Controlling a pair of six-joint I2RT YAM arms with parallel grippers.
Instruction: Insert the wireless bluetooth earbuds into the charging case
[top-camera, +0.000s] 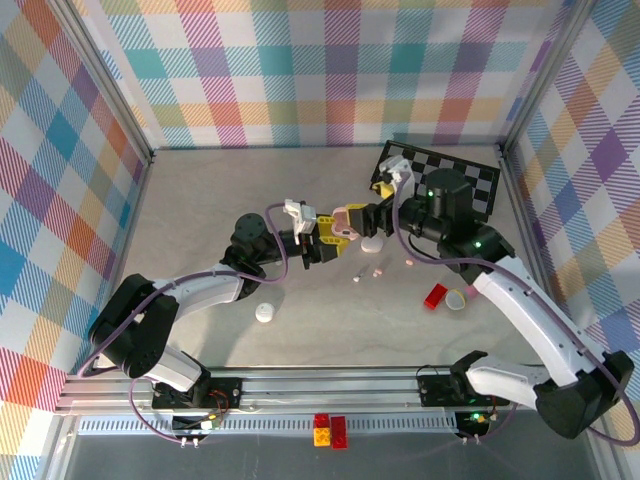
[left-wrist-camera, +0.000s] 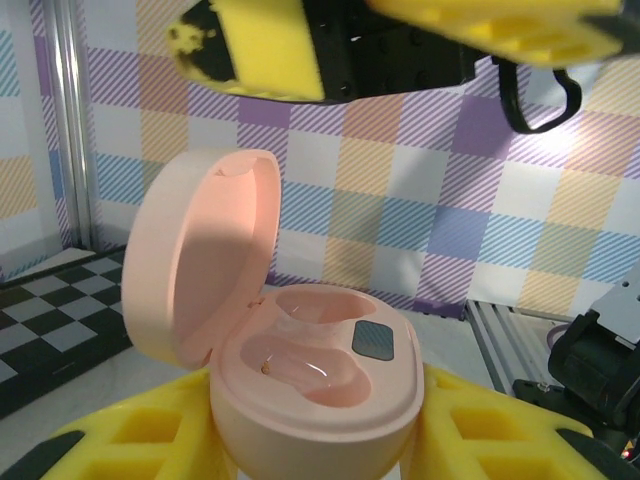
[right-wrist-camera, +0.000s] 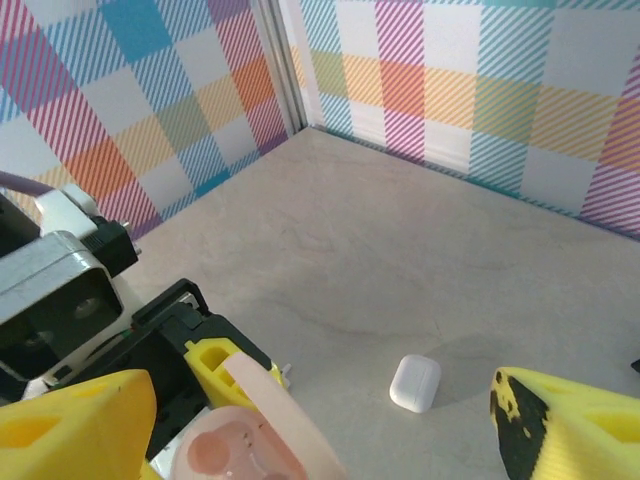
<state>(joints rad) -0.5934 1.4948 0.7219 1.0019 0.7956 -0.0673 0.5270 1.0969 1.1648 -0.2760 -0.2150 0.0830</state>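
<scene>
Pink charging case (left-wrist-camera: 315, 385): near the middle of the table (top-camera: 200, 200), pinched low on both sides by the yellow jaws of the left gripper (left-wrist-camera: 315, 450). Its lid is hinged open and stands up on the left in the left wrist view.
Case interior, left wrist view: two moulded wells, both bare, with a small dark rectangle between them and a tiny metallic glint in the nearer well.
Right gripper (right-wrist-camera: 320, 430): jaws spread wide, both yellow fingers above the pink case and clear of it. In the left wrist view the same fingers hang above the open lid.
Earbuds (top-camera: 378, 270), top view: three tiny pale pieces lying apart from one another on the table, on the near side of the held case and outside it. They are too small to tell white from pink.
Top view adds: a round white case (top-camera: 264, 313) near the left arm, a red block (top-camera: 435, 296) just beside a pale case (top-camera: 458, 298), and a checkerboard (top-camera: 455, 180) at the far right.
Right wrist view adds: a closed white pebble case (right-wrist-camera: 415, 382) lying flat. It is the white case just in front of the held case in the top view.
</scene>
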